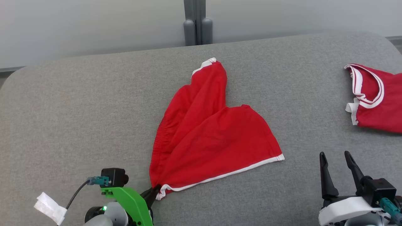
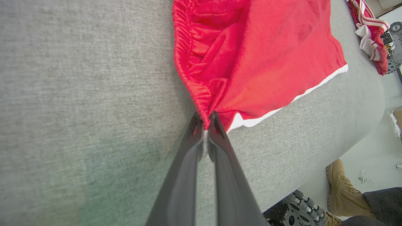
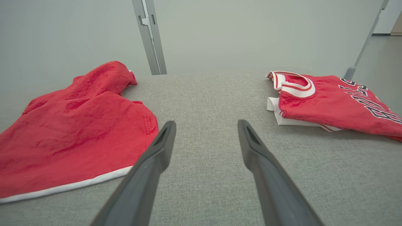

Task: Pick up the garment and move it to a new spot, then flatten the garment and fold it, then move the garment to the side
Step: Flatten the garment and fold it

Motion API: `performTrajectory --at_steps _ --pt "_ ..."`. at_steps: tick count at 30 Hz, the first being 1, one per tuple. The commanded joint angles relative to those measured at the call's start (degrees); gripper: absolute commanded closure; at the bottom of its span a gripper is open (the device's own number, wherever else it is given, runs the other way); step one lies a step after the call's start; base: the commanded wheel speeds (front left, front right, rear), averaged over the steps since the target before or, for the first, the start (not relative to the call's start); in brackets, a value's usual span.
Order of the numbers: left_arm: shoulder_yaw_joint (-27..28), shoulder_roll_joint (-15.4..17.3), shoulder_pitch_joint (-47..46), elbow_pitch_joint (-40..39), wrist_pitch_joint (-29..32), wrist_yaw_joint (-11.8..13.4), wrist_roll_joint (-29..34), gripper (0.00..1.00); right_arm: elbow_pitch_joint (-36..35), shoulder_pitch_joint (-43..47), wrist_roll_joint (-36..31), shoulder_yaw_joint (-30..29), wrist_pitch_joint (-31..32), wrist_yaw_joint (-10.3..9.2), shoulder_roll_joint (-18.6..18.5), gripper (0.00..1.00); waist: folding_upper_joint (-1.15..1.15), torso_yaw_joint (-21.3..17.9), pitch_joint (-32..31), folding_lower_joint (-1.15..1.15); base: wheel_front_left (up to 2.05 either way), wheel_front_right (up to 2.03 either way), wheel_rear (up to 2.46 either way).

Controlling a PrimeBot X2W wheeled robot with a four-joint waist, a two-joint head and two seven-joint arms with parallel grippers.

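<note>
Head view: red shorts (image 1: 204, 131) lie mid-bench (image 1: 78, 110), fanned out from the near corner, with one leg pointing away. Left pincer (image 1: 154, 191) is clamped tight on that corner, where the gathered waistband meets the white hem. Right pincer (image 1: 334, 153) hovers empty with jaws wide apart, well to the right of the shorts.

Handling, judged: light, limp cloth with no stiffness. It should drape and bunch if lifted from one point, and may drag on the fabric-covered bench. Not fragile, not slippery. Best holds are the waistband ends or hem corners, since the elastic gives bulk to pinch. The hem corner at the right suits the free pincer.

Count: shorts, one; jersey (image 1: 380, 103) at the right edge, one; pincers, two.
</note>
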Motion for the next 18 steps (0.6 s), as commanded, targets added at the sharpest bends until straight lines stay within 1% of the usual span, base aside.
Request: performTrajectory --at_steps 1,2,3,4,7,11,13,16,18 --pt "0.2 -0.51 -0.81 1.15 -0.9 -0.73 0.79 0.68 0.04 0.05 -0.56 -0.1 0.0 -0.09 -0.1 0.0 0.0 1.54 -0.06 0.0 0.0 0.0 0.0" --pt "0.45 -0.89 -0.95 1.98 -1.81 -1.21 0.83 0.5 0.11 0.24 -0.63 -0.14 -0.01 -0.09 -0.11 0.0 0.0 1.71 -0.24 0.0 0.0 0.0 0.0" --pt "0.59 -0.97 -1.12 2.58 -2.71 -1.52 1.25 0.1 0.16 0.4 -0.62 -0.11 -0.01 -0.09 -0.11 0.0 0.0 1.79 -0.37 0.0 0.0 0.0 0.0" --pt "0.7 -1.0 -1.21 3.24 -3.64 -1.86 1.55 0.0 0.23 0.63 -0.62 -0.05 -0.01 -0.09 -0.1 0.0 0.0 1.87 -0.56 0.0 0.0 0.0 0.0" --pt "0.77 -1.08 -1.05 3.69 -7.5 -2.81 3.49 0.0 0.41 1.31 -0.3 0.11 -0.01 -0.09 -0.1 0.0 0.0 1.9 -1.23 0.0 0.0 0.0 0.0" --pt "2.39 -1.29 1.22 2.23 -14.37 -2.0 5.36 0.0 0.12 1.97 0.09 -0.14 0.0 -0.09 -0.11 0.0 0.0 1.66 -2.01 0.0 0.0 0.0 0.0" --pt "4.04 -1.44 2.35 0.66 -16.5 -1.14 6.77 0.0 -0.34 2.41 0.04 -0.78 -0.01 -0.09 -0.11 0.0 0.0 1.59 -2.37 0.0 0.0 0.0 0.0" --pt "6.17 -1.73 4.53 -1.73 -17.5 0.5 10.17 0.0 -0.87 2.76 -0.29 -1.87 -0.01 -0.09 -0.09 0.0 0.0 1.83 -2.83 0.0 0.0 0.0 0.0" --pt "10.71 -2.54 5.94 -4.16 -17.67 1.95 14.18 0.0 -1.34 3.11 -0.64 -2.75 -0.01 -0.08 -0.11 0.0 0.0 2.26 -3.09 0.0 0.0 0.0 0.0"
